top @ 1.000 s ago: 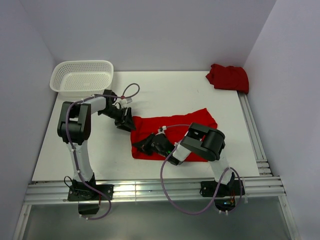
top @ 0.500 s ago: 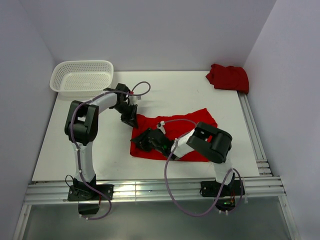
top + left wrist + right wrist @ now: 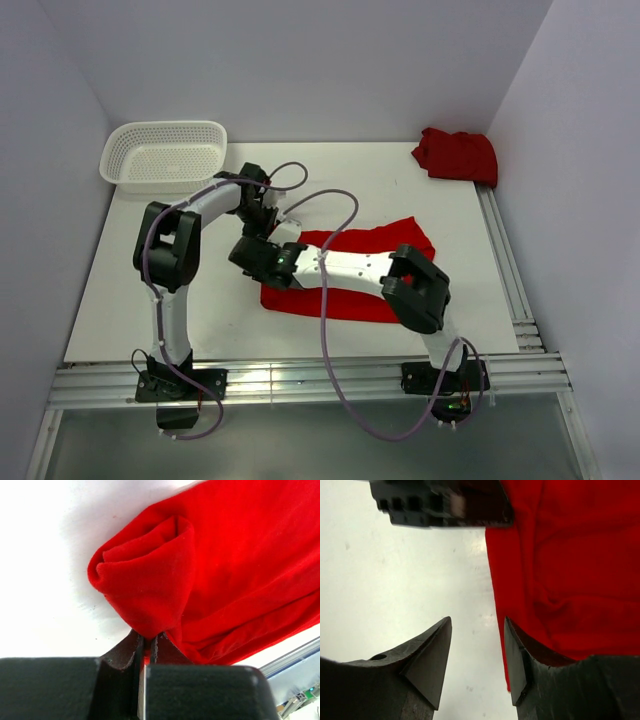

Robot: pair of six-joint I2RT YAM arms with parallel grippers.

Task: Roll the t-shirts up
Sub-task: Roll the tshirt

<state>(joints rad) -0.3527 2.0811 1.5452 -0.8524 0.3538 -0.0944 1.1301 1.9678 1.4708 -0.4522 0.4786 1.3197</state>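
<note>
T-shirt (image 3: pixel 240 555) edge in left claw (image 3: pixel 147 641) — table (image 3: pixel 45 555) beside

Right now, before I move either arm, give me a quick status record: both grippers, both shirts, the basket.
left gripper: shut on a rolled-up corner of the spread t-shirt
right gripper: open, nothing between the jaws, at the same shirt's edge
second t-shirt: bunched up, far right, untouched
basket: far left, apart from both shirts

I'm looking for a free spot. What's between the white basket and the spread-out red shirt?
In the top view, the left arm stretches across that bit of table, reaching the shirt at its corner.
</note>
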